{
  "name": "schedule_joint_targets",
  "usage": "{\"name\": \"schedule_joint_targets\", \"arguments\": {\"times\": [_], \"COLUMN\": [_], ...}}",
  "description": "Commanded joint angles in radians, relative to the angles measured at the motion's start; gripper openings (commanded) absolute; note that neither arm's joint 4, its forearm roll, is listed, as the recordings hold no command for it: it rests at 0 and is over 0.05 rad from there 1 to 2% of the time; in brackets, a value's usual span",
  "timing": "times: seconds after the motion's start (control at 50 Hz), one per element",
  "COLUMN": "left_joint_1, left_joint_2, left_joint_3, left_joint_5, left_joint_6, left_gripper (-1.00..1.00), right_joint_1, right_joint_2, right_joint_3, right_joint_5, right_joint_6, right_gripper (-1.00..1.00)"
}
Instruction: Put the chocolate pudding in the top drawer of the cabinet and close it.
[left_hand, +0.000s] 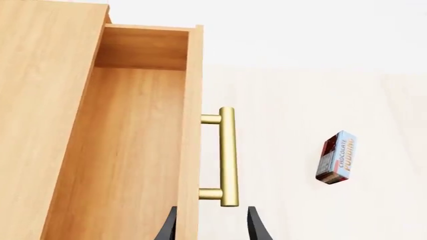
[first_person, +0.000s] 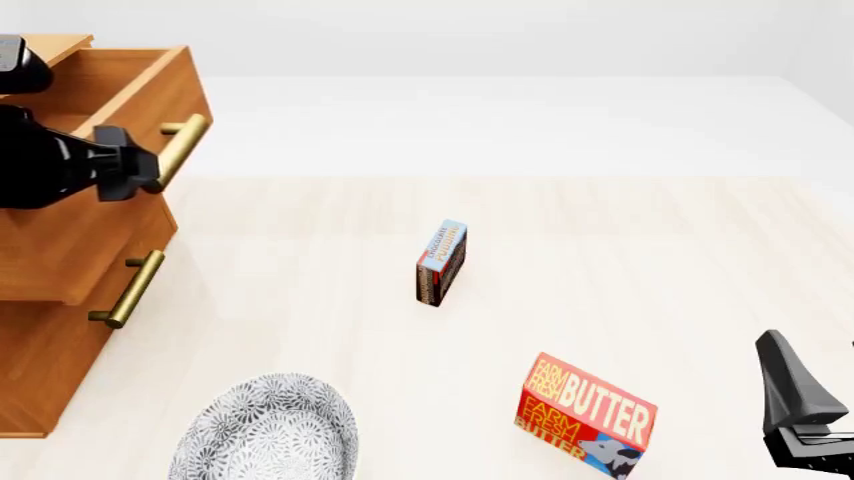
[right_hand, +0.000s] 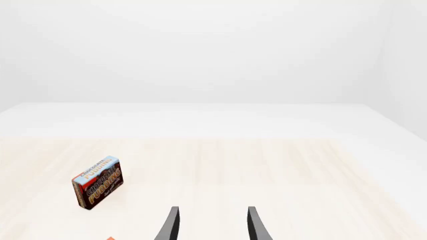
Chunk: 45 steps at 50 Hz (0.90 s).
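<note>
I am holding my left gripper (left_hand: 212, 225) just at the top drawer (left_hand: 133, 145) of the cabinet (first_person: 60, 300), with its two dark fingers standing apart, one on either side of the drawer's front panel near the lower end of the brass bar handle (left_hand: 227, 156); they are not pressing on anything that I can see. The drawer is standing pulled out, and I am looking straight down into its bare wooden inside. From the front view, my left arm is sitting against the cabinet's upper corner, right beside that handle, while the lower drawer (first_person: 80, 250) with its smaller handle (first_person: 130, 289) is sitting below it. The chocolate pudding (first_person: 441, 262) is standing on its edge on the table (first_person: 641, 250), out in the middle, well apart from the cabinet and from both of my arms. My right gripper (right_hand: 212, 225) is hanging low at the near right side of the table, its fingers spread apart and holding nothing, with the pudding box lying ahead of it and off to the side. A red-and-yellow butter box (first_person: 585, 416) is lying between that gripper and a patterned bowl (first_person: 267, 430) at the near edge.
</note>
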Motion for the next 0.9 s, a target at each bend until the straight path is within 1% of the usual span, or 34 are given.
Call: {"name": "schedule_joint_targets", "arguments": {"times": [0.02,0.26,0.46,0.68,0.9], "left_joint_1": [-0.042,-0.069,-0.086,-0.09,-0.114], "left_joint_2": [0.028,0.027,0.018,0.016,0.021], "left_joint_3": [0.033,0.033,0.061,0.062,0.068], "left_joint_5": [0.0,-0.006,-0.02,-0.023,-0.032], "left_joint_6": [0.047,0.036,0.016,0.009,-0.003], "left_gripper": [1.0,1.0,1.0,1.0,1.0], "right_joint_1": [0.0,0.0,0.0,0.0,0.0], "right_joint_2": [0.0,0.0,0.0,0.0,0.0], "right_joint_3": [0.0,0.0,0.0,0.0,0.0], "right_joint_5": [0.0,0.0,0.0,0.0,0.0], "right_joint_6": [0.0,0.0,0.0,0.0,0.0], "right_gripper": [1.0,1.0,1.0,1.0,1.0]}}
